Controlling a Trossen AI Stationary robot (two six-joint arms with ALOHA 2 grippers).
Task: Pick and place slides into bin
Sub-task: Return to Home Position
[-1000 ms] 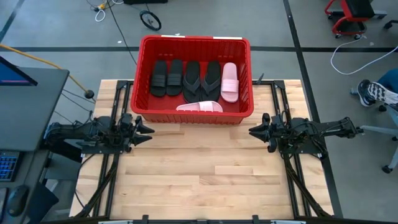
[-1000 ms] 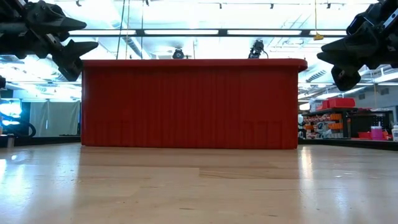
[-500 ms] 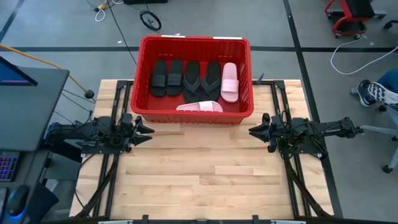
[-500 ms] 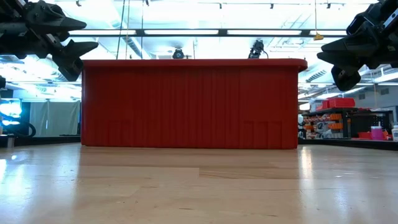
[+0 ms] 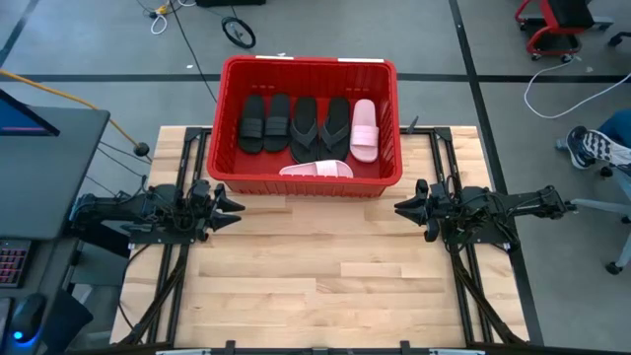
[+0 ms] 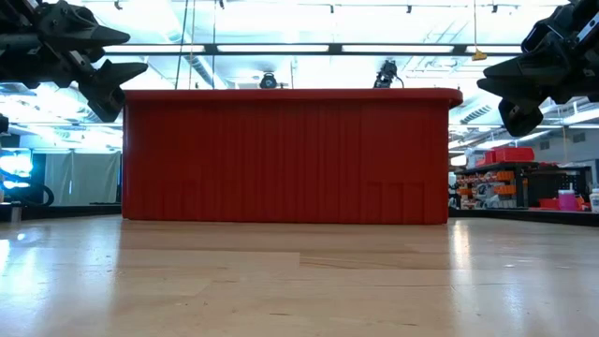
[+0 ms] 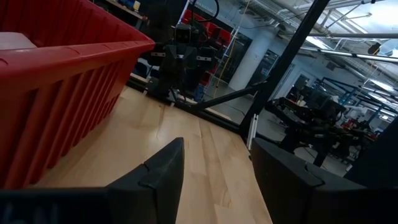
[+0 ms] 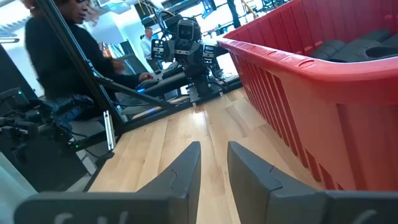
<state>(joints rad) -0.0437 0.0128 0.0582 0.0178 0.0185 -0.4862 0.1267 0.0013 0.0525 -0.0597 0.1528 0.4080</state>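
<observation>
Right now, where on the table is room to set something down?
Free: bare wood of the table in front of the bin, between the left gripper and right gripper. Crowded: the bin, its floor nearly covered by slides.

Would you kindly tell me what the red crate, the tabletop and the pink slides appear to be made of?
The large red ribbed crate looks like moulded plastic, slightly glossy: uniform colour, ribbed walls, thick rim. The pale wooden tabletop looks like sealed wood strips: visible joints, soft reflections. The pale pink wide-strap slides are probably foam or rubber, matte: no shine shows.
</observation>
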